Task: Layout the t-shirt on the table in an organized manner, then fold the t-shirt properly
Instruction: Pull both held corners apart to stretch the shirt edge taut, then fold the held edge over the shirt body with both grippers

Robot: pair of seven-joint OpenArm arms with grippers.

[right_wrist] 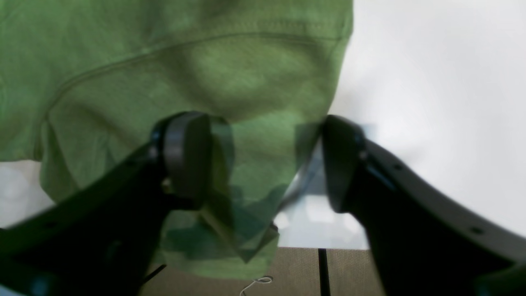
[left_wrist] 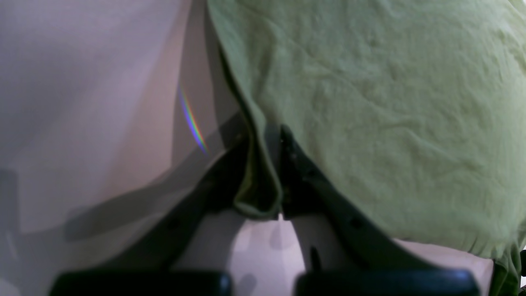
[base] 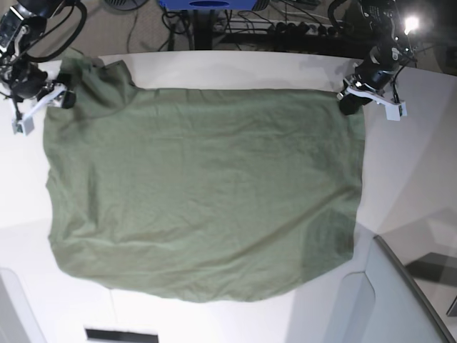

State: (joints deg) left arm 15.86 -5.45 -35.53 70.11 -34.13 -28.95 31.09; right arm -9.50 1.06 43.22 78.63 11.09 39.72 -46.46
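The t-shirt (base: 200,193) lies spread on the table (base: 414,179); the left gripper (left_wrist: 271,181) pinches its far right corner, the right gripper (right_wrist: 267,160) stands spread at the far left sleeve

A grey translucent panel (base: 400,300) sits at five o'clock, a tangle of black cables (base: 285,25) at twelve, and a bright lamp (base: 412,23) at two.

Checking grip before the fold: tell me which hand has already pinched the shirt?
The left hand: its fingers are shut on a fold of the shirt's edge. The right hand is open, cloth lying between its spread fingers.
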